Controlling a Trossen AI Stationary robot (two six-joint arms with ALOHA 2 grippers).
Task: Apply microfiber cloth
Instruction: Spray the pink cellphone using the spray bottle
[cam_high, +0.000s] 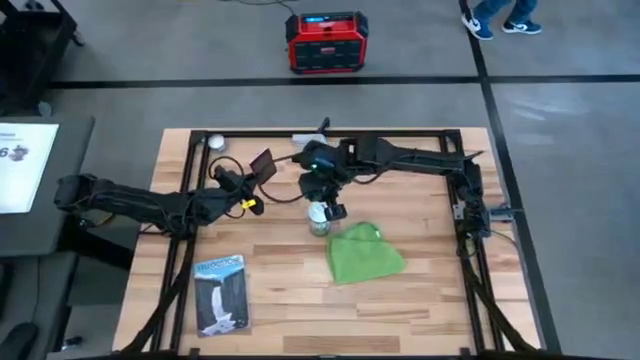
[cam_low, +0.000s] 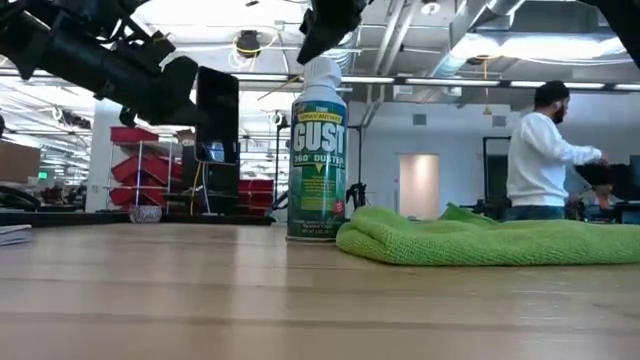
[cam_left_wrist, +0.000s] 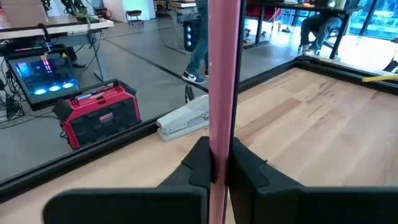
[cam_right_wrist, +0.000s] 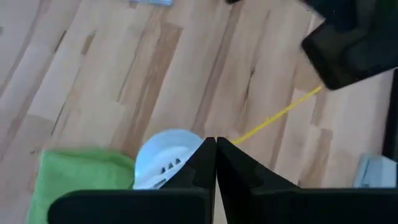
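Cloth step not started. Green cloth (cam_high: 364, 255) lies untouched on tabletop (cam_high: 440, 300), beside duster can (cam_high: 319, 218). Right claw (cam_high: 331, 207) closed, empty, above can. Left claw (cam_high: 250, 175) clamps phone (cam_high: 263, 164) upright.

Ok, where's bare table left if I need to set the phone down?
Bare wood lies between the booklet and the microfiber cloth, and along the table's near edge. It is crowded mid-table: the left gripper holds the phone upright there, and the right gripper sits just above the duster can, which stands close beside the cloth.
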